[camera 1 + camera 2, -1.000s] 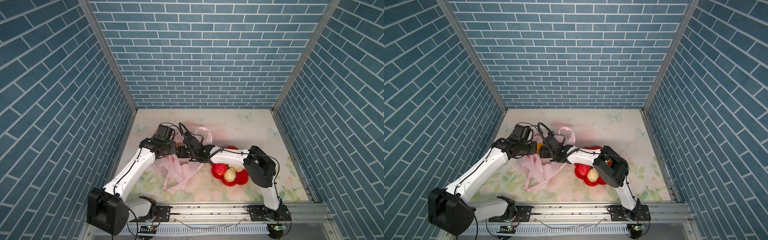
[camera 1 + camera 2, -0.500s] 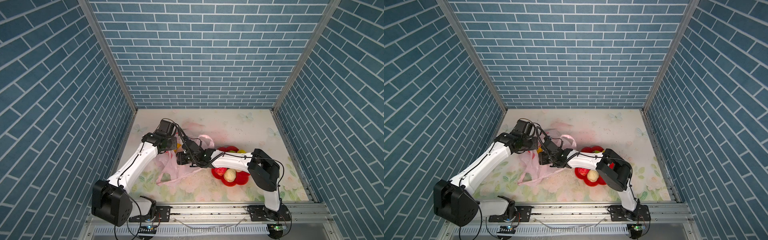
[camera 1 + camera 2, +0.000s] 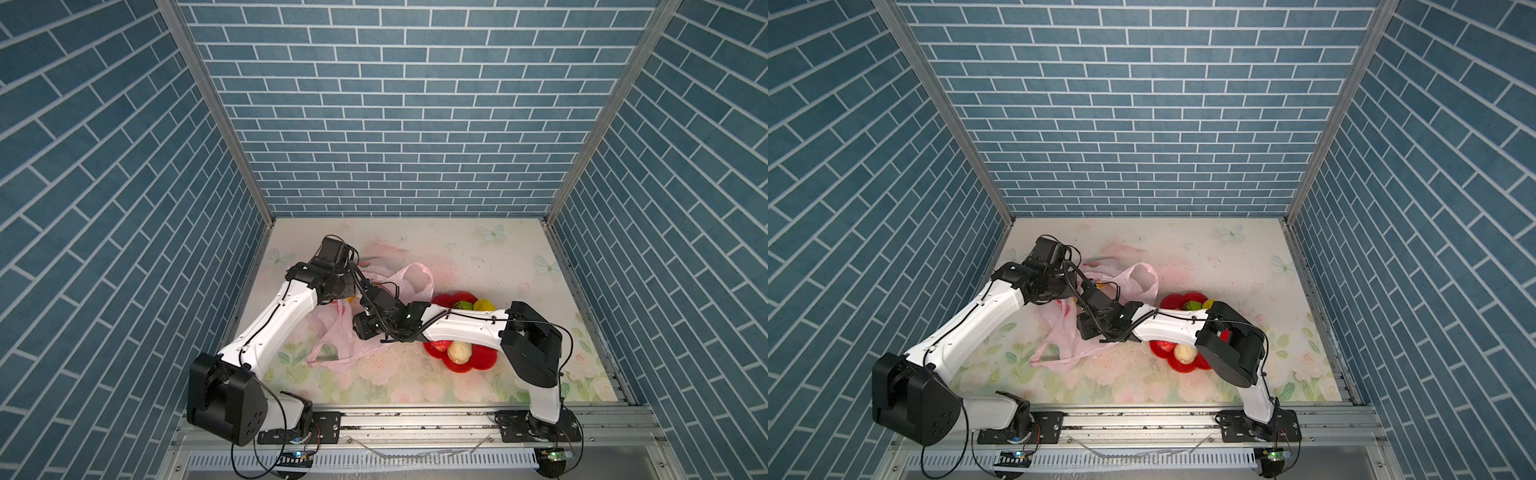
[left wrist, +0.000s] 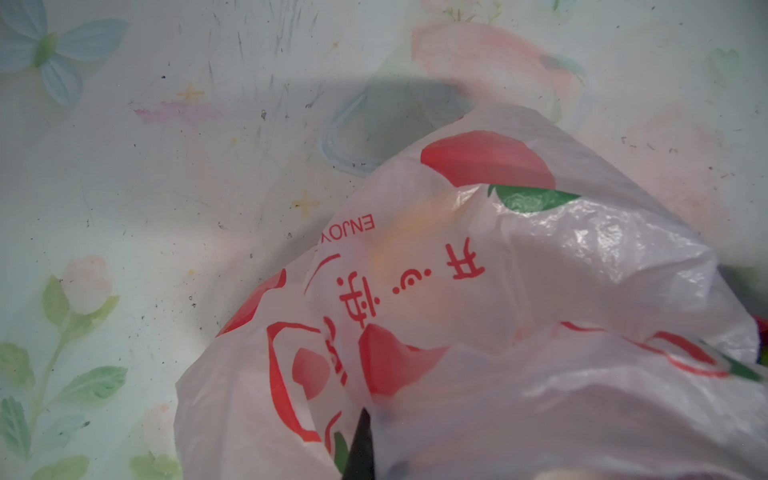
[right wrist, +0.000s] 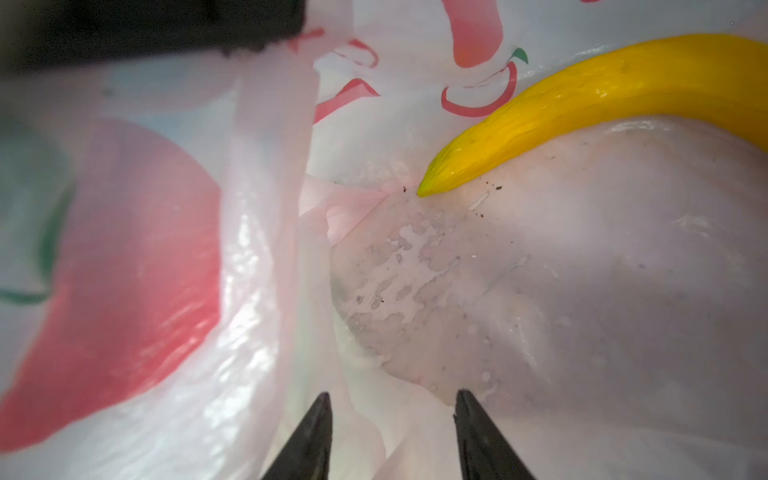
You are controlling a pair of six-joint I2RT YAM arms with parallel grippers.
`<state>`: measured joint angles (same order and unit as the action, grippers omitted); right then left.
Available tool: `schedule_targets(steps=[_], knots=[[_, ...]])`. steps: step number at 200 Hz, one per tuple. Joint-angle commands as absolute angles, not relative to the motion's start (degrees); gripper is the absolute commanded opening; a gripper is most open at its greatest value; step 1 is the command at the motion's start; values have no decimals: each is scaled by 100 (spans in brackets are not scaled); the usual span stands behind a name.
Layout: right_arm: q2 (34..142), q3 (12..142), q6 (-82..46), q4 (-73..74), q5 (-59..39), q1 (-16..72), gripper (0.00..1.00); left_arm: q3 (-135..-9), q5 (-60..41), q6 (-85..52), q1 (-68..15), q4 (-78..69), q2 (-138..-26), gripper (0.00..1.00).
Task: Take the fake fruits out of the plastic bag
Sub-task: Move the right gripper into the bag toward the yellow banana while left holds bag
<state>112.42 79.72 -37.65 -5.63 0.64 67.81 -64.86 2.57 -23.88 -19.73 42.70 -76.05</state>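
Right claw (image 5: 392, 401) is deep inside the plastic bag (image 5: 582, 270), fingers parted, with nothing between them but a loose fold of film, so it's gripping no fruit. The yellow banana (image 5: 582, 95) lies on the bag's floor ahead of the tips and off to one side, pointed end nearest the claw. My worry is that if the fingers close where they are, they'll pinch plastic instead of banana, and backing out would drag the whole bag. Even lined up, that glossy tapered end looks like it'd squirt out of a pinch. Left claw (image 4: 362, 440) looks clamped shut on a bunch of the bag, close beside the right wrist. If that pinch slips, I reckon the bag flops over the right claw. The arms cross tight too, so the cables could snag. Only the right wrist view shows the banana and the finger gap, because in both top views the tips are buried under bag and wrist. Only the top views show the red flower-shaped dish (image 3: 484, 359) back under the right forearm, with a cream lumpy fruit (image 3: 458, 352), a red one (image 3: 440, 344), a green one (image 3: 464, 306) and a yellow one (image 3: 484, 306) already out. The left wrist view just gives the bag's outside with a faint orange blur (image 4: 411, 232), and I can't tell what that is.
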Motion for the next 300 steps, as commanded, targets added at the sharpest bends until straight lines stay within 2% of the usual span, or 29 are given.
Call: schedule_targets(steps=[1, 61, 112, 164, 201, 251, 300], knots=[[11451, 7976, -3874, -461, 194, 6746, 49, -6220, 43, -2484, -1942, 3997, -7026, 1], [12052, 8722, -4133, -587, 192, 6561, 48, -5724, -343, -2256, -1942, 3665, -6350, 1], [12257, 9074, -4661, -339, 454, 6327, 58, -5567, -721, -1944, -1942, 3767, -5840, 1], [12613, 9183, -5255, 334, 281, 6118, 61, -5204, -1041, -1728, -1951, 3650, -5262, 1], [12842, 9329, -5267, 212, 206, 6108, 63, -5200, -997, -1837, -1951, 3940, -5327, 1], [12349, 9030, -4878, -172, 303, 6159, 64, -5601, -223, -2077, -1951, 5118, -5963, 1], [11833, 8674, -4288, -545, 443, 6249, 66, -5398, -85, -2131, -1951, 4821, -6190, 0]])
